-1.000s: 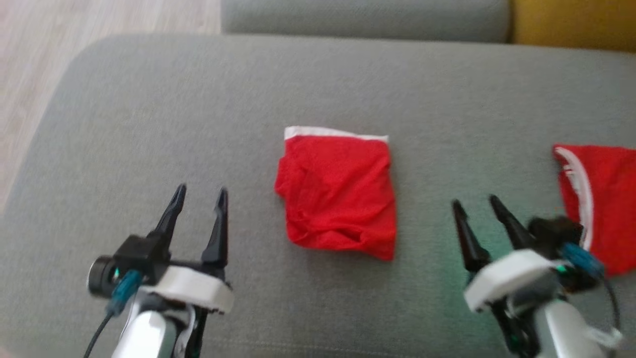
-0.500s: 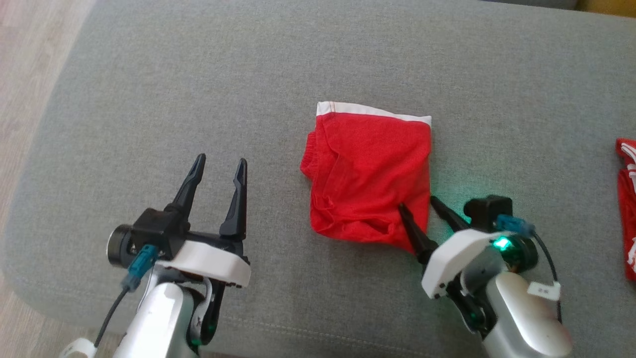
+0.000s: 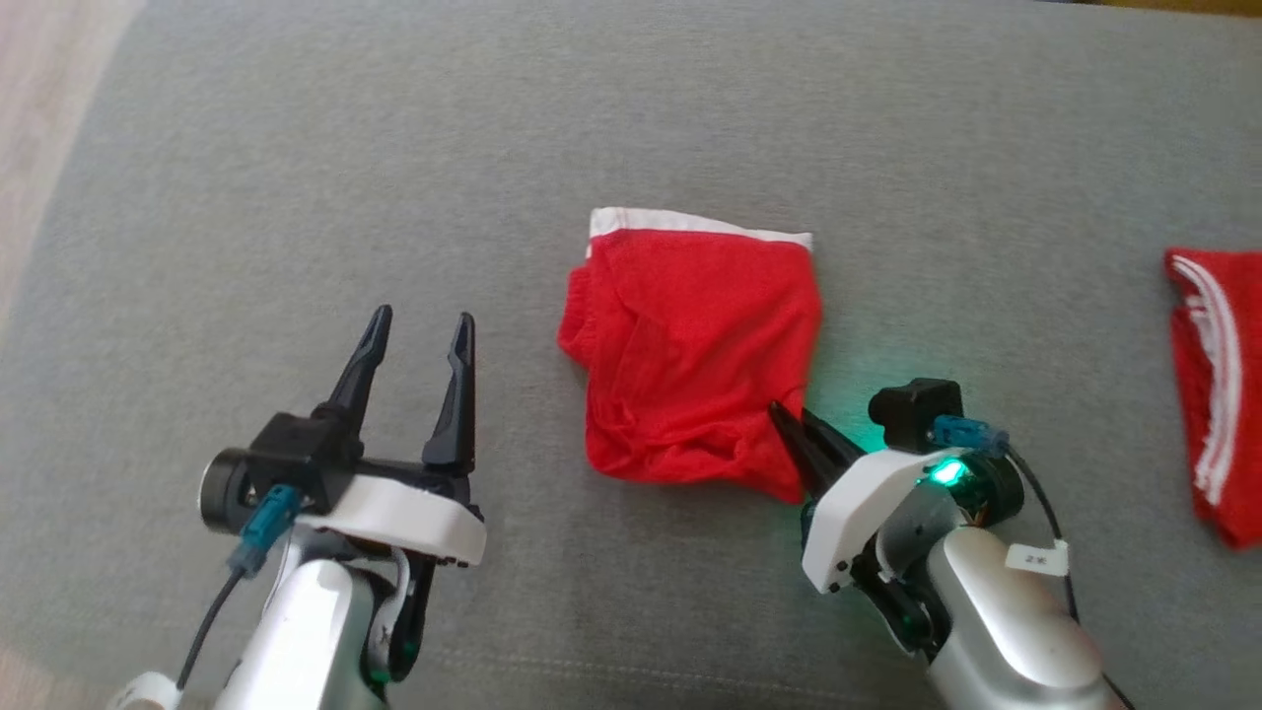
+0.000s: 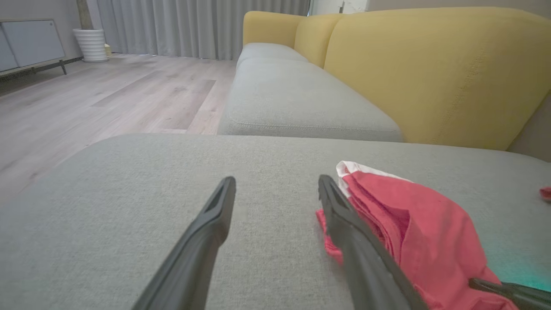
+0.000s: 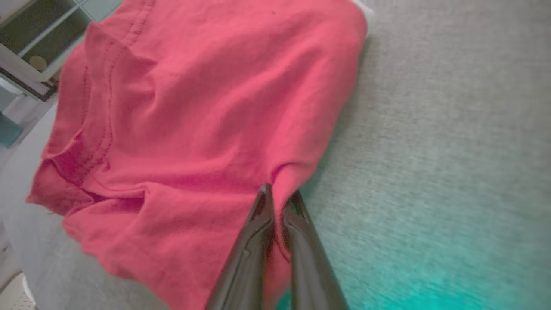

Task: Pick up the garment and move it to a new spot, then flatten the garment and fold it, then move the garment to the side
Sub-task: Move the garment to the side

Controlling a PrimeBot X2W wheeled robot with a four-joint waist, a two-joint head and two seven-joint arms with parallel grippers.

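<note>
The left gripper (image 3: 421,318) hovers wide open and empty over the grey cushion (image 3: 246,177). The red garment (image 3: 690,345) lies folded mid-cushion; the right gripper (image 3: 788,411) is pinched tight on its near right corner (a thin hold). Lift slowly, or the fold may spill.

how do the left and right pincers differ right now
The left pincer stands open; the right pincer is shut. The left pincer holds nothing and sits apart from the red garment; the right pincer pinches its near right corner. Both have long dark fingers and point out over the grey cushion.
</note>
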